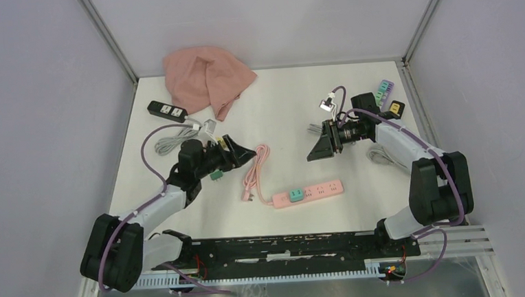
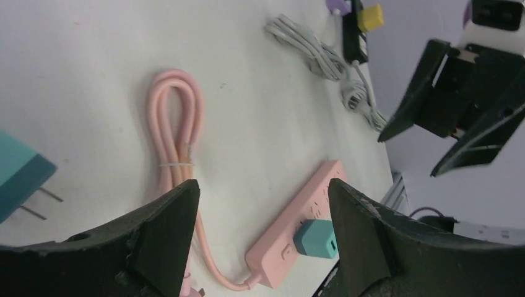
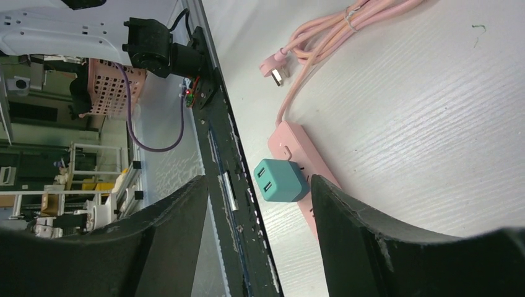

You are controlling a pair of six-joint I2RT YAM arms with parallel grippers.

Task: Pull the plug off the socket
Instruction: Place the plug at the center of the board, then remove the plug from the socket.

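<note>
**Left tool** (image 2: 263,185): jaws wide apart with nothing between them. It hovers over the counter (image 1: 285,113) left of centre and points right. Near it a loose teal adapter (image 2: 15,173) lies on the counter with its prongs bare.

**Right tool** (image 3: 259,179): jaws likewise spread and empty. It hovers right of centre and faces the left tool across a gap.

**Task objects:** the pink power strip (image 1: 317,190) lies flat between the two tools and nearer than both. The teal plug (image 3: 280,180) is seated in the socket at its left end. The pink cable (image 1: 255,171) leaves that end and lies folded and tied to the left.

**Far left:** a pink cloth (image 1: 207,79), a black power strip (image 1: 168,111) and a coiled grey cord (image 1: 170,142).

**Far right:** a second black strip (image 2: 351,37) carrying a yellow plug (image 2: 370,17), with another grey cord (image 2: 316,52) beside it.
</note>
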